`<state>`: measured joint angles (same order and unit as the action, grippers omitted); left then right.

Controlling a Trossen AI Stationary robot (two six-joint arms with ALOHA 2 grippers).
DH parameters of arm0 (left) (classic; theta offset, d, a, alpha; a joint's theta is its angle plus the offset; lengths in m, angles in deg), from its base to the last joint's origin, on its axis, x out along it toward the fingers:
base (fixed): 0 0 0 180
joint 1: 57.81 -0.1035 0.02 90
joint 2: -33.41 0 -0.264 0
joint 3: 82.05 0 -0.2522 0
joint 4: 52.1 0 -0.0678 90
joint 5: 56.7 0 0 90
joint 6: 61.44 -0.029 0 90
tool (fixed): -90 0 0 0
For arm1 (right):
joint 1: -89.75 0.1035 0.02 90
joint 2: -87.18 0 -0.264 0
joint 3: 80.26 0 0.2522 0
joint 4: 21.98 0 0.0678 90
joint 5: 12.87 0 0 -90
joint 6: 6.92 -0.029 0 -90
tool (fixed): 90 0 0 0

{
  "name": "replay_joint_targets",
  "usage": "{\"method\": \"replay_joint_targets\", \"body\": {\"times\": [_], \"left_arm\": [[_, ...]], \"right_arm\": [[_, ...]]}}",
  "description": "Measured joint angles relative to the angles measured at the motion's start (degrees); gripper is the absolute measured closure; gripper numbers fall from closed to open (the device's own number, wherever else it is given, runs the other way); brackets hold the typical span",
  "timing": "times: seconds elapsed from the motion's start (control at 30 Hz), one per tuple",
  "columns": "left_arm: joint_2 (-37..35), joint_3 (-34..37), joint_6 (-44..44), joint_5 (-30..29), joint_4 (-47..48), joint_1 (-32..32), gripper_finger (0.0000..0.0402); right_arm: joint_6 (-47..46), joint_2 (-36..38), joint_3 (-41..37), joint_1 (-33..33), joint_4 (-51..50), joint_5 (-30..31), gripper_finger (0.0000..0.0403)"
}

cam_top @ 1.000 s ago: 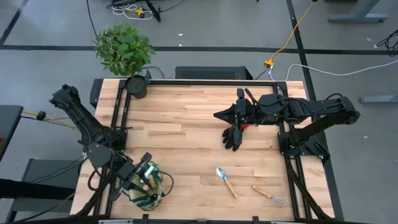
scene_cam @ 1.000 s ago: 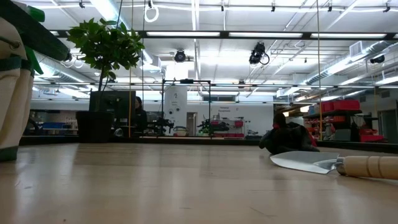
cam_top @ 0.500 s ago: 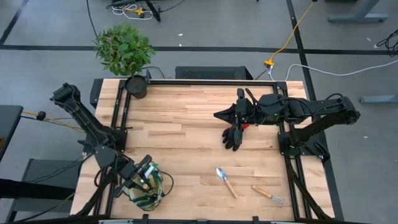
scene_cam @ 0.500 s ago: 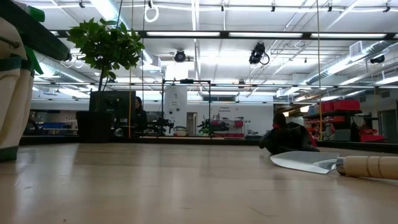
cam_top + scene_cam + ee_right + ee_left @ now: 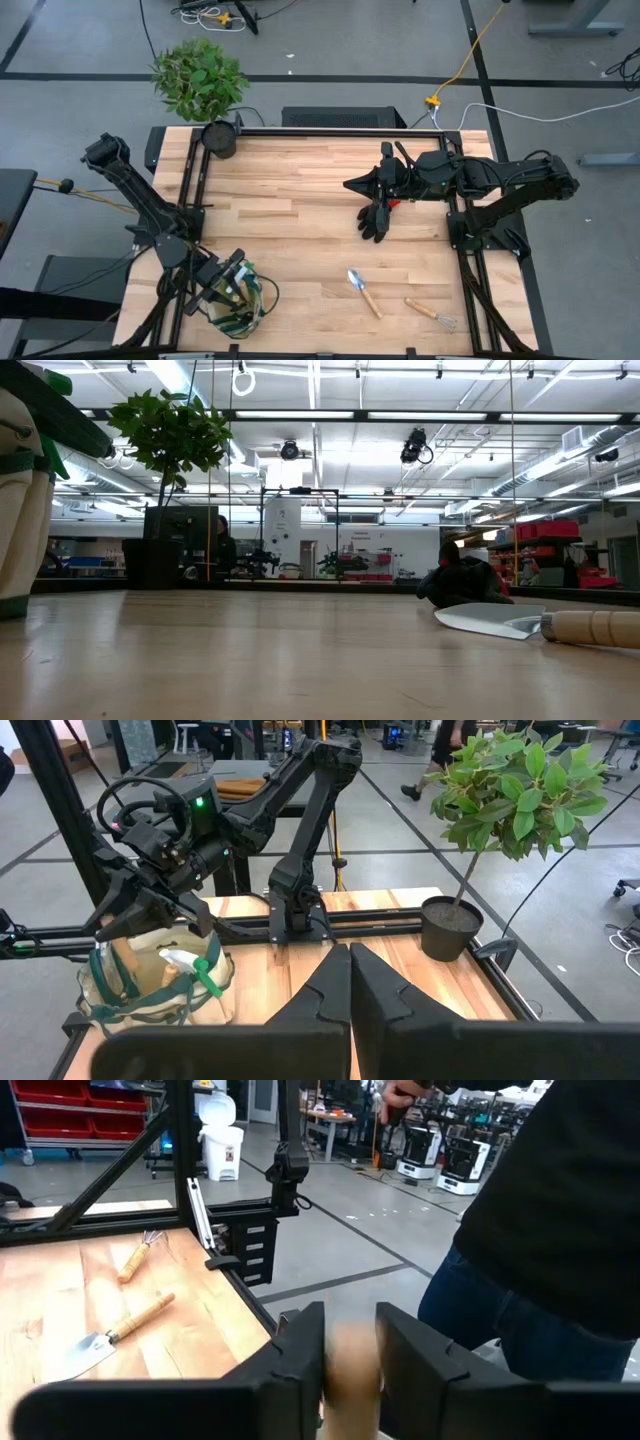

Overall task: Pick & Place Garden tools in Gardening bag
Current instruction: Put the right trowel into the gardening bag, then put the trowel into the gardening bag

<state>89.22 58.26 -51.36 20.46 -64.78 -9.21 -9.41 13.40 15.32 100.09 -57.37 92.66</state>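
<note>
Left pincer (image 5: 232,287): over the mouth of the gardening bag (image 5: 238,308) at the near left corner of the counter (image 5: 300,200); in its wrist view a pale wooden handle (image 5: 350,1370) sits between the two fingers (image 5: 300,1355); whether they press on it or stand just clear, I cannot tell.
Gardening bag: beige with green trim, upright; a green spray bottle (image 5: 195,968) with white nozzle pokes out of its top.
Right pincer (image 5: 352,185): held above the counter's right half, fingers closed together, nothing between them.
Glove (image 5: 375,218): black, lying on the counter just beneath the right pincer.
Trowel (image 5: 364,291): wooden handle, flat on the counter near the front edge, right of centre.
Hand fork (image 5: 431,313): just beside the trowel, nearer the right front corner.
Potted plant (image 5: 200,80): at the far left corner.
Person (image 5: 560,1230): dark top and jeans, standing beyond the counter's edge.
</note>
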Motion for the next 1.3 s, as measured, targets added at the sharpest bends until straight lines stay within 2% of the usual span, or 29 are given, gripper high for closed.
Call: {"method": "replay_joint_targets", "body": {"times": [0.53, 0.77, 0.9, 1.3], "left_arm": [[0.0, 0.0, -0.4, 0.0, 1.0, -1.0, 0.0242], [0.0, 0.0, -0.1, 0.0, 0.9, -3.0, 0.0238], [-0.6, 0.0, 3.4, 0.3, 0.2, -4.4, 0.0256], [-4.9, 0.0, 11.7, 2.2, 1.1, -9.4, 0.0353]], "right_arm": [[0.1, 0.0, 0.0, 0.0, 0.1, 0.0, 0.0403], [1.2, 0.0, 0.0, 0.0, 0.2, 0.1, 0.0403], [0.0, 0.0, 0.0, 0.0, 0.2, 0.0, 0.0403], [0.3, 0.0, 0.0, 0.0, 0.1, -0.1, 0.0403]]}}
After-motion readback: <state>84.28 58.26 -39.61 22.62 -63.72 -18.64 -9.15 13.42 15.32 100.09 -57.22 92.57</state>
